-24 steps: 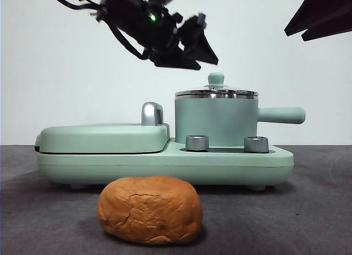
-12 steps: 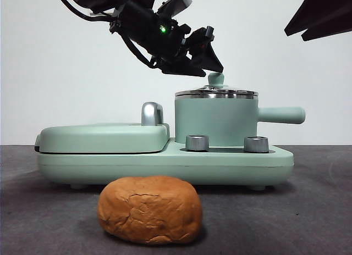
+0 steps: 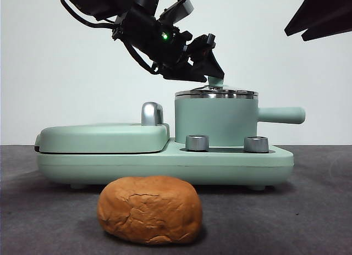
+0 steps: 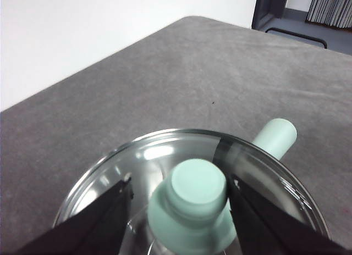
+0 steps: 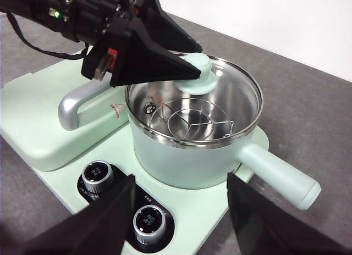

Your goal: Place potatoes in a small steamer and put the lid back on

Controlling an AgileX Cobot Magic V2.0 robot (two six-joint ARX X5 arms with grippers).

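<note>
The left tool (image 3: 212,73) hangs at the top of the round clear-glass lid (image 5: 220,95) with its shiny steel rim, and its two black jaws stand spread, one on each side of the lid's small mint-green knob (image 4: 197,197). In the left wrist view the knob sits between the jaws, nearer to one of them, and whether either jaw touches it cannot be told. The lid lies seated on the mint-green cylindrical steamer pot (image 3: 215,122) with a steel rim and a straight mint-green side handle (image 3: 281,115); through the glass a wire steaming rack (image 5: 198,123) shows inside the pot. The pot stands on a mint-green appliance base (image 3: 165,164) with two round steel dials (image 5: 98,177) at its front, beside a flat mint-green hinged griddle cover (image 3: 102,137) with a chrome handle (image 3: 151,113). The large orange-brown bread loaf (image 3: 149,209) with its cracked, crusty surface lies on the dark grey counter (image 3: 308,211) in front of the base, well below and apart from the left tool. The right tool (image 5: 179,222) is held well above the dials, away from the pot, its jaws spread and gripping nothing.
</note>
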